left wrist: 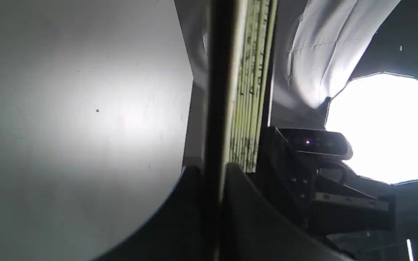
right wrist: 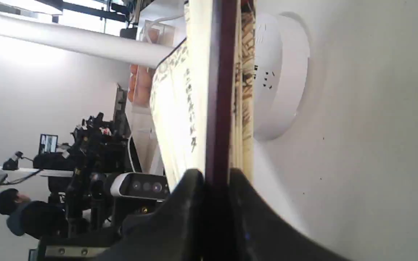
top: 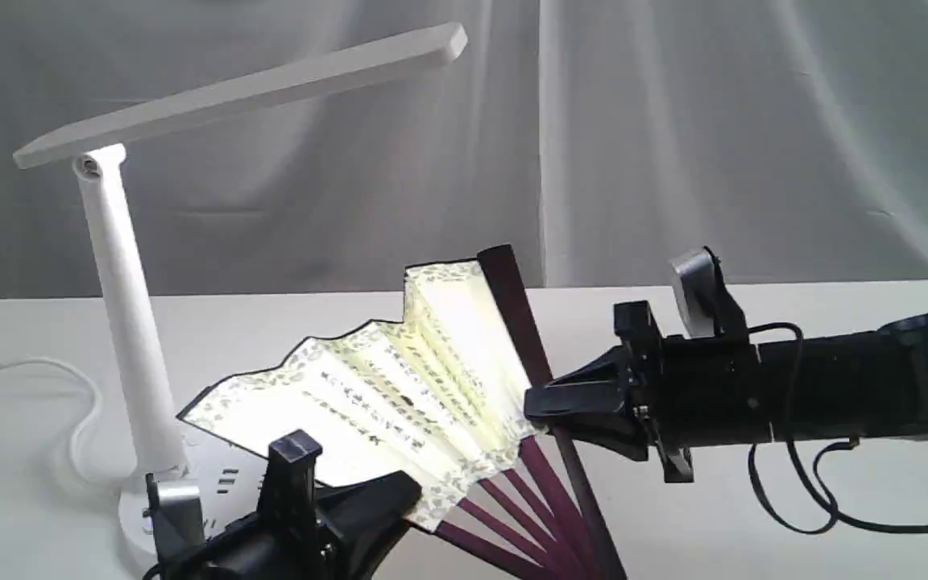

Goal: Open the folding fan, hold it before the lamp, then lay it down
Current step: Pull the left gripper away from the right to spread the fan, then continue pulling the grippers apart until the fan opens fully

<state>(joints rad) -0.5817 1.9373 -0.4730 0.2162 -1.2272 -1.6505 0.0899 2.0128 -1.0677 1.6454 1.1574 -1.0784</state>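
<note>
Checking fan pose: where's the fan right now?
In the exterior view the fan is spread open at centre, just right of the lamp, held between the left gripper and the right gripper.

There is one folding fan [top: 399, 387]. One lamp [top: 122, 274] stands near the left edge of the one table [top: 754, 515], with one white cord [top: 77, 419]. There are two grippers: the left gripper [top: 406, 491] at the front edge and the right gripper [top: 535, 407] coming from the right edge.
</note>
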